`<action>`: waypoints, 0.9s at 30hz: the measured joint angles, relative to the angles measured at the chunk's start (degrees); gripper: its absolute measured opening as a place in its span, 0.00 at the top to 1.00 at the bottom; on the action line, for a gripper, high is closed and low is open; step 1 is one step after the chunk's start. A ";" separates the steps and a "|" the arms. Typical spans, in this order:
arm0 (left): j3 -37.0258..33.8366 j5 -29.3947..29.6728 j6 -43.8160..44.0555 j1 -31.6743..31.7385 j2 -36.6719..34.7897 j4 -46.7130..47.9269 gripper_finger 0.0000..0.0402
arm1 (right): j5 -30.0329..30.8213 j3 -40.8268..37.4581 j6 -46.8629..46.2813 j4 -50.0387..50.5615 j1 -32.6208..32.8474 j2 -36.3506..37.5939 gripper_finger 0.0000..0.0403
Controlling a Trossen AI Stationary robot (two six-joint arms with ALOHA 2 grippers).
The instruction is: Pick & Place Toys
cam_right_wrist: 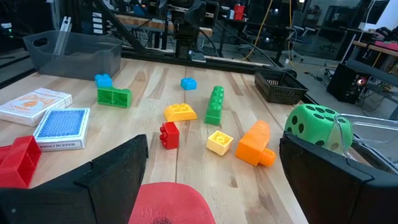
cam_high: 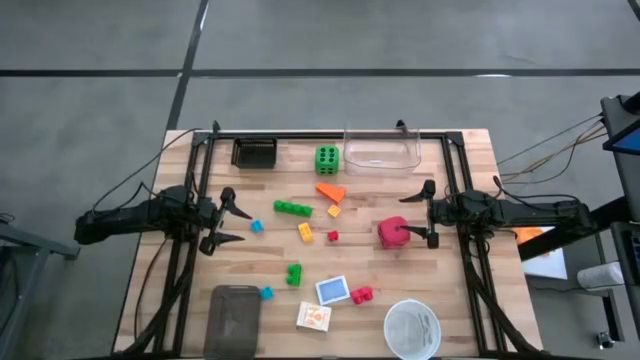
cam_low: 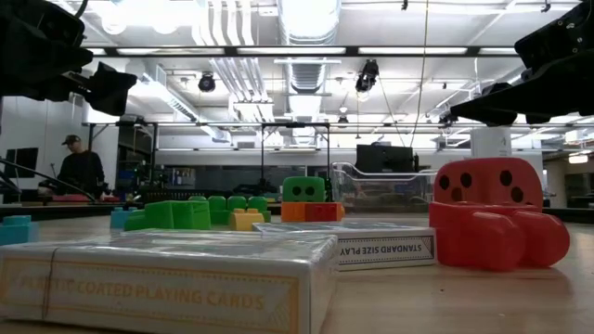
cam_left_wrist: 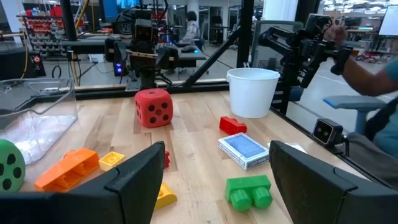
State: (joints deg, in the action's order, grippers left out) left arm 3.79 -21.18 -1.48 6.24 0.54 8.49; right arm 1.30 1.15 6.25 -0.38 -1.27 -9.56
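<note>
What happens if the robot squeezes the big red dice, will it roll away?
Probably not. The red dice sits on a flat face with flat sides, so it should slide or tip rather than roll. It looks like smooth plastic, possibly slippery. The open right gripper is right beside it.

Past the left tool's (cam_left_wrist: 208,186) spread fingers, a red die (cam_left_wrist: 153,107), white bowl (cam_left_wrist: 252,92) and blue card pack (cam_left_wrist: 246,149) sit apart on the worktop (cam_left_wrist: 193,140).
</note>
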 joint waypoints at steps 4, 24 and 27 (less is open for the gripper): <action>-0.02 0.32 0.00 0.00 0.00 -0.19 0.28 | 0.00 0.00 0.00 -0.01 0.01 -0.01 0.12; -0.50 6.65 -0.06 -0.01 0.07 -5.87 0.28 | 0.00 0.01 -0.01 -0.02 0.01 -0.01 0.12; -0.50 6.83 -0.09 0.00 0.07 -5.62 0.28 | -0.01 0.01 -0.01 -0.53 -0.01 -0.02 0.12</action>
State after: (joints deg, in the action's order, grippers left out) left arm 3.29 -14.35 -1.56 6.24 0.60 2.87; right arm 1.29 1.15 6.24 -0.92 -1.27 -9.58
